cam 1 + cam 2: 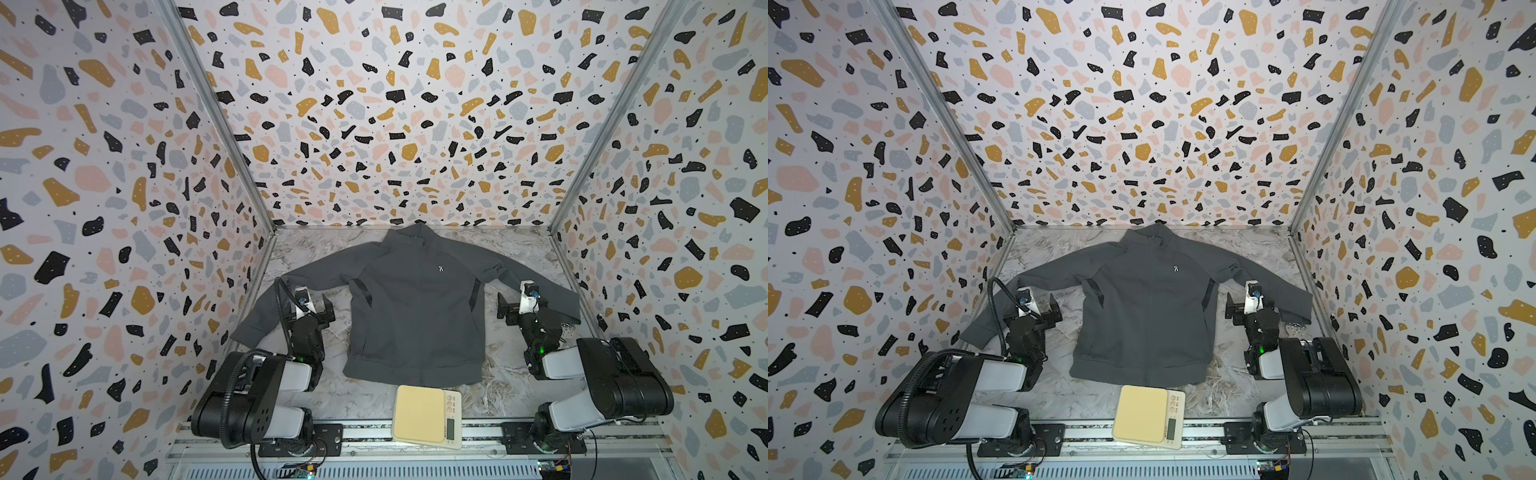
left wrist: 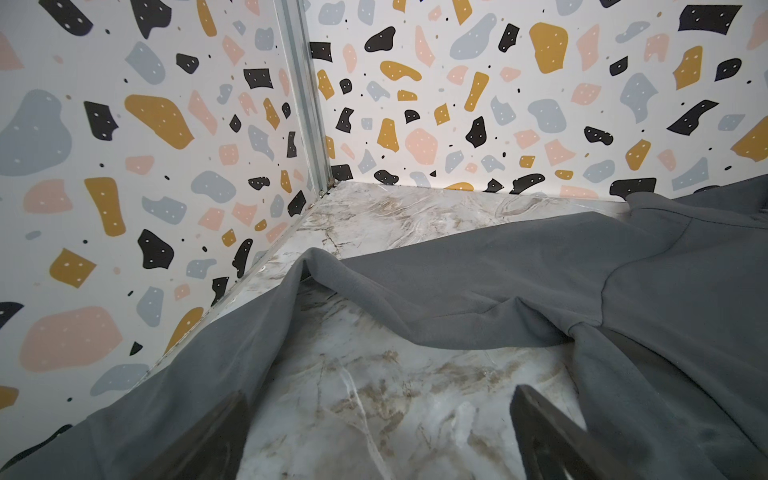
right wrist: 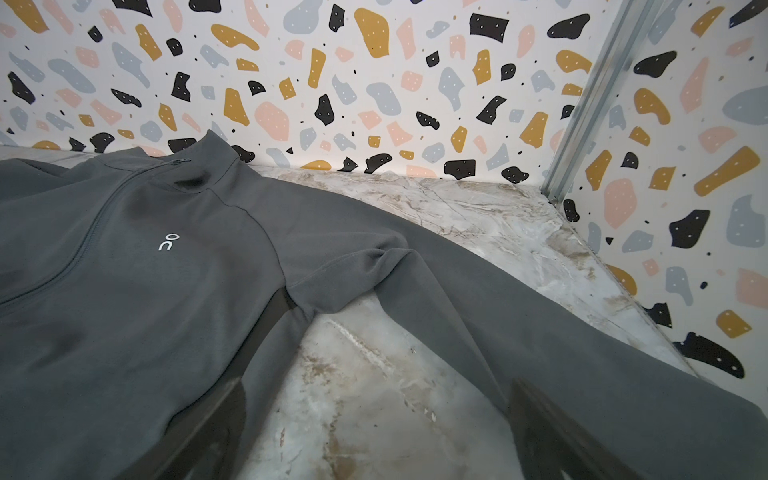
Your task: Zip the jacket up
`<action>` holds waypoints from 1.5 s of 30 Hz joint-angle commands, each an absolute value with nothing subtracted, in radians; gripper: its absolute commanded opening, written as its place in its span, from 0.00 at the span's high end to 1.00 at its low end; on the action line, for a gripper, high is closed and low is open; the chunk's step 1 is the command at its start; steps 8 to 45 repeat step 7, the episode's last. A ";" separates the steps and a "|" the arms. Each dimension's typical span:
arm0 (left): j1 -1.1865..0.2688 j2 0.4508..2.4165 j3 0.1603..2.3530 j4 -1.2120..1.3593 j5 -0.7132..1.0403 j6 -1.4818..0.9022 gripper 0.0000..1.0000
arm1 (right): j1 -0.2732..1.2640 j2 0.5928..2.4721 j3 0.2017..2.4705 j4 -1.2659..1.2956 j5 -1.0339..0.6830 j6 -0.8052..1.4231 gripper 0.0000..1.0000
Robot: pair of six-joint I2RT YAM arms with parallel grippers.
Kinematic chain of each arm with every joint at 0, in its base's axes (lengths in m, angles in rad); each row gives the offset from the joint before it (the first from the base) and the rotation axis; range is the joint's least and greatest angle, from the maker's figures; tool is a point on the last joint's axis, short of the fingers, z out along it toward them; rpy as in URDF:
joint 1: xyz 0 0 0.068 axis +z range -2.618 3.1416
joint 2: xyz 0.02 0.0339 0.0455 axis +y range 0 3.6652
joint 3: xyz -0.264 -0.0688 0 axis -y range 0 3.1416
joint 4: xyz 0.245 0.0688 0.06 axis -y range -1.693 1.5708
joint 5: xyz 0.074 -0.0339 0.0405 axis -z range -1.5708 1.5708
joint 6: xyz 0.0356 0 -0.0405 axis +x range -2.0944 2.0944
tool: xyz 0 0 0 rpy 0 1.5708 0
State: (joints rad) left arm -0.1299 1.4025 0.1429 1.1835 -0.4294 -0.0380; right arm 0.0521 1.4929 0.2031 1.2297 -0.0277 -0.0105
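Jacket (image 1: 415, 299) lies flat, front up, mid table (image 1: 307, 253), collar toward the back wall, zip looks closed to the collar. Left gripper (image 2: 380, 392) and right gripper (image 3: 378, 382) sit between torso and sleeves, fingers spread wide, holding nothing.

Cream scale (image 1: 419, 413) on metal rail and marble table (image 1: 309, 249) edge, front ctr.

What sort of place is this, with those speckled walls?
Probably a robot test booth: speckled panels box in a marble-look table, and two robot arms sit on a rail beside a scale.
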 commanded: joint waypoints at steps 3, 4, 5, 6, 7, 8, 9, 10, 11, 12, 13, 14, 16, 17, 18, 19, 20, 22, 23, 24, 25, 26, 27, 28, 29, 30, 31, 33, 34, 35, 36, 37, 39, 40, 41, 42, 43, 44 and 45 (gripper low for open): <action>-0.127 1.415 0.167 1.215 -0.440 -0.034 0.00 | 0.058 1.485 0.219 1.218 -0.012 -0.016 0.01; -0.127 1.417 0.169 1.216 -0.439 -0.033 0.00 | 0.057 1.486 0.221 1.218 -0.012 -0.016 0.01; -0.128 1.410 0.166 1.213 -0.438 -0.032 0.00 | 0.057 1.486 0.219 1.218 -0.012 -0.016 0.01; -0.127 1.406 0.165 1.210 -0.437 -0.032 0.00 | 0.057 1.486 0.220 1.218 -0.012 -0.016 0.01; -0.127 1.405 0.162 1.218 -0.438 -0.032 0.00 | 0.057 1.486 0.220 1.217 -0.012 -0.016 0.01; -0.127 1.405 0.162 1.218 -0.438 -0.032 0.00 | 0.057 1.486 0.220 1.217 -0.012 -0.016 0.01; -0.127 1.405 0.162 1.218 -0.438 -0.032 0.00 | 0.057 1.486 0.220 1.217 -0.012 -0.016 0.01; -0.127 1.405 0.162 1.218 -0.438 -0.032 0.00 | 0.057 1.486 0.220 1.217 -0.012 -0.016 0.01; -0.127 1.405 0.162 1.218 -0.438 -0.032 0.00 | 0.057 1.486 0.220 1.217 -0.012 -0.016 0.01; -0.127 1.405 0.162 1.218 -0.438 -0.032 0.00 | 0.057 1.486 0.220 1.217 -0.012 -0.016 0.01; -0.127 1.405 0.162 1.218 -0.438 -0.032 0.00 | 0.057 1.486 0.220 1.217 -0.012 -0.016 0.01; -0.127 1.405 0.162 1.218 -0.438 -0.032 0.00 | 0.057 1.486 0.220 1.217 -0.012 -0.016 0.01; -0.127 1.405 0.162 1.218 -0.438 -0.032 0.00 | 0.057 1.486 0.220 1.217 -0.012 -0.016 0.01; -0.127 1.405 0.162 1.218 -0.438 -0.032 0.00 | 0.057 1.486 0.220 1.217 -0.012 -0.016 0.01; -0.127 1.405 0.162 1.218 -0.438 -0.032 0.00 | 0.057 1.486 0.220 1.217 -0.012 -0.016 0.01; -0.127 1.405 0.162 1.218 -0.438 -0.032 0.00 | 0.057 1.486 0.220 1.217 -0.012 -0.016 0.01; -0.127 1.405 0.162 1.218 -0.438 -0.032 0.00 | 0.057 1.486 0.220 1.217 -0.012 -0.016 0.01; -0.127 1.405 0.162 1.218 -0.438 -0.032 0.00 | 0.057 1.486 0.220 1.217 -0.012 -0.016 0.01; -0.127 1.405 0.162 1.218 -0.438 -0.032 0.00 | 0.057 1.486 0.220 1.217 -0.012 -0.016 0.01; -0.127 1.405 0.162 1.218 -0.438 -0.032 0.00 | 0.057 1.486 0.220 1.217 -0.012 -0.016 0.01; -0.127 1.405 0.162 1.218 -0.438 -0.032 0.00 | 0.057 1.486 0.220 1.217 -0.012 -0.016 0.01; -0.127 1.405 0.162 1.218 -0.438 -0.032 0.00 | 0.057 1.486 0.220 1.217 -0.012 -0.016 0.01; -0.127 1.405 0.162 1.218 -0.438 -0.032 0.00 | 0.057 1.486 0.220 1.217 -0.012 -0.016 0.01; -0.127 1.405 0.162 1.218 -0.438 -0.032 0.00 | 0.057 1.486 0.220 1.217 -0.012 -0.016 0.01; -0.127 1.405 0.162 1.218 -0.438 -0.032 0.00 | 0.057 1.486 0.220 1.217 -0.012 -0.016 0.01; -0.127 1.405 0.162 1.218 -0.438 -0.032 0.00 | 0.057 1.486 0.220 1.217 -0.012 -0.016 0.01; -0.127 1.405 0.162 1.218 -0.438 -0.032 0.00 | 0.057 1.486 0.220 1.217 -0.012 -0.016 0.01; -0.127 1.405 0.162 1.218 -0.438 -0.032 0.00 | 0.057 1.486 0.220 1.217 -0.012 -0.016 0.01; -0.127 1.405 0.162 1.218 -0.438 -0.032 0.00 | 0.057 1.486 0.220 1.217 -0.012 -0.016 0.01; -0.127 1.405 0.162 1.218 -0.438 -0.032 0.00 | 0.057 1.486 0.220 1.217 -0.012 -0.016 0.01; -0.127 1.405 0.162 1.218 -0.438 -0.032 0.00 | 0.057 1.486 0.220 1.217 -0.012 -0.016 0.01; -0.127 1.405 0.162 1.218 -0.438 -0.032 0.00 | 0.057 1.486 0.220 1.217 -0.012 -0.016 0.01; -0.127 1.405 0.162 1.218 -0.438 -0.032 0.00 | 0.057 1.486 0.220 1.217 -0.012 -0.016 0.01; -0.127 1.405 0.162 1.218 -0.438 -0.032 0.00 | 0.057 1.486 0.220 1.217 -0.012 -0.016 0.01; -0.127 1.405 0.162 1.218 -0.438 -0.032 0.00 | 0.057 1.486 0.220 1.217 -0.012 -0.016 0.01; -0.127 1.405 0.162 1.218 -0.438 -0.032 0.00 | 0.057 1.486 0.220 1.217 -0.012 -0.016 0.01; -0.127 1.405 0.162 1.218 -0.438 -0.032 0.00 | 0.057 1.486 0.220 1.217 -0.012 -0.016 0.01; -0.127 1.405 0.162 1.218 -0.438 -0.032 0.00 | 0.057 1.486 0.220 1.217 -0.012 -0.016 0.01; -0.127 1.405 0.162 1.218 -0.438 -0.032 0.00 | 0.057 1.486 0.220 1.217 -0.012 -0.016 0.01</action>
